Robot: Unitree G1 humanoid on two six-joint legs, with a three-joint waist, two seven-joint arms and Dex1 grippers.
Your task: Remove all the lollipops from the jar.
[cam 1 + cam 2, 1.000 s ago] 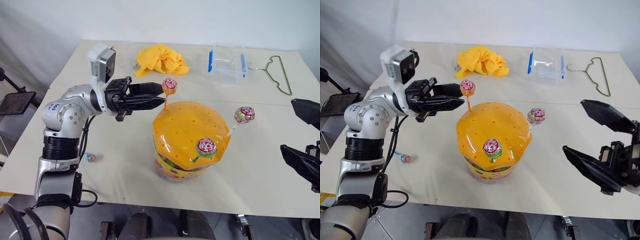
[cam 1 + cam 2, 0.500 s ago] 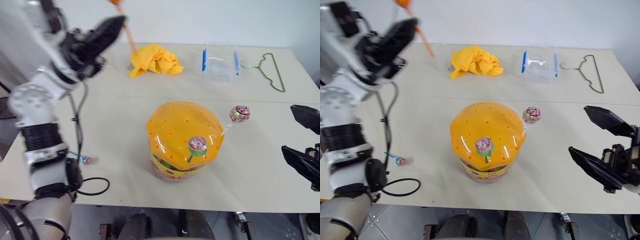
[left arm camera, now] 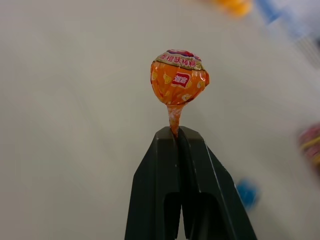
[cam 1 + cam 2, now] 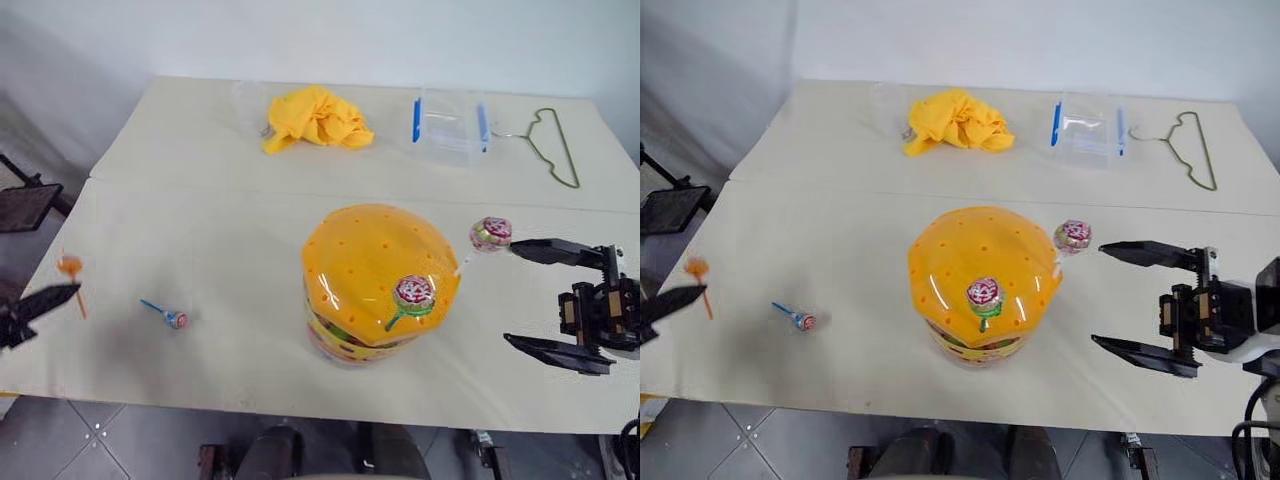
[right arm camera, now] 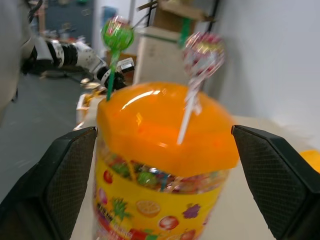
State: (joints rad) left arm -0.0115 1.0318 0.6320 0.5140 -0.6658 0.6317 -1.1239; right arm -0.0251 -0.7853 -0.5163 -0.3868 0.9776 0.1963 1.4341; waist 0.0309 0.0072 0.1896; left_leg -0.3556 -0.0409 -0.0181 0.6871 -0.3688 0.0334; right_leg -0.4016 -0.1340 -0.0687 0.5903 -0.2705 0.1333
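Orange-stick lollipop point(image 3: 178, 79) is clamped in the left gripper point(image 4: 52, 297) just inside the table's point(image 4: 200, 200) nine-o'clock edge. Right gripper point(image 4: 1120, 296) gapes wide at three o'clock of the jar point(image 4: 378, 280), open tabletop between.

The orange-stick lollipop point(image 3: 178, 82) carries the only print that can be made out: in the left wrist view a red patch with small white Chinese characters sits on the side of its orange wrapper, and a band of further characters runs just above that patch, along the wrapper's upper edge; both are too small to read with certainty. The jar point(image 5: 162, 200) shows fruit pictures on its yellow label below the orange lid, with no legible words.
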